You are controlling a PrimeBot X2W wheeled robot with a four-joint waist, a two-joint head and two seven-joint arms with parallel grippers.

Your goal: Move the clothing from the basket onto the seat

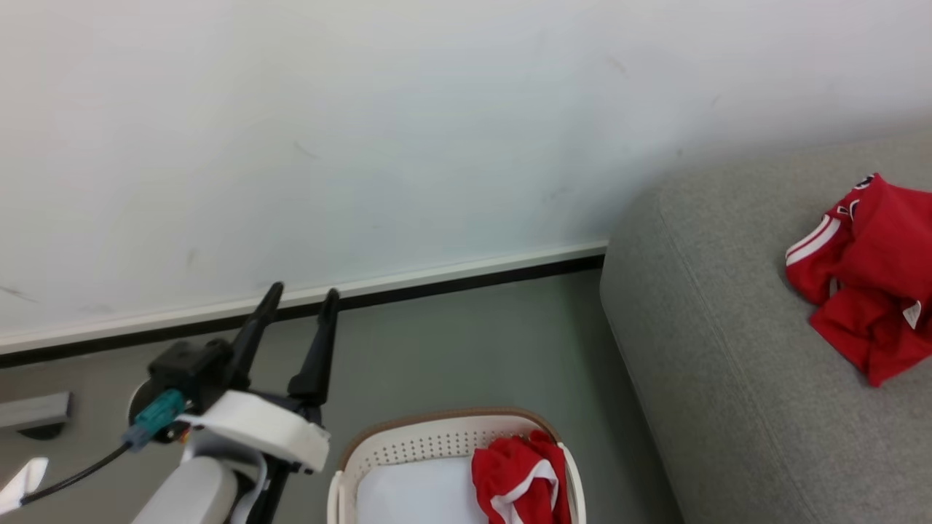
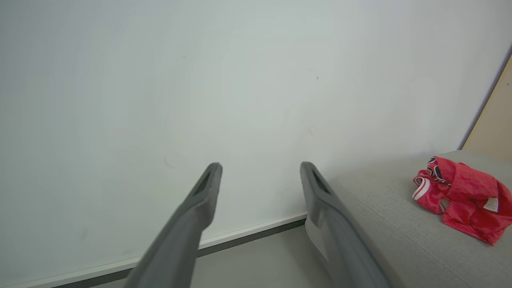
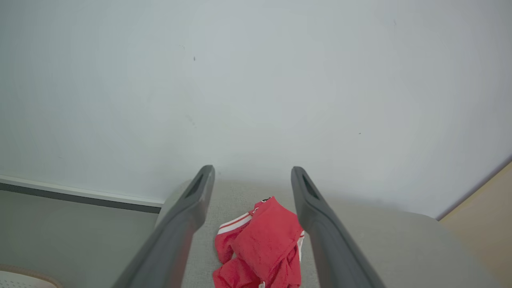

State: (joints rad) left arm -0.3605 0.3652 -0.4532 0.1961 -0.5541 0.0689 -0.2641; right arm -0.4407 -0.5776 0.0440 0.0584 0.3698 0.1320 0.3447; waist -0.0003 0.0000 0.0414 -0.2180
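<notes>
Red soft garment w/ white stripes (image 1: pixel 874 269) on light-grey fabric sofa (image 1: pixel 728 342); 2nd red garment (image 1: pixel 518 477) in cream holed plastic basket (image 1: pixel 437 423). L gripper (image 1: pixel 303 292) & R gripper (image 3: pixel 252 170) wide open, empty.

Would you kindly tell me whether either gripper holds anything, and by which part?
Nothing is held: the left gripper and right gripper are open and empty; one red garment lies loose on the seat.

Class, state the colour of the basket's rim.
Brown. The basket shows its rim best in the head view.
</notes>
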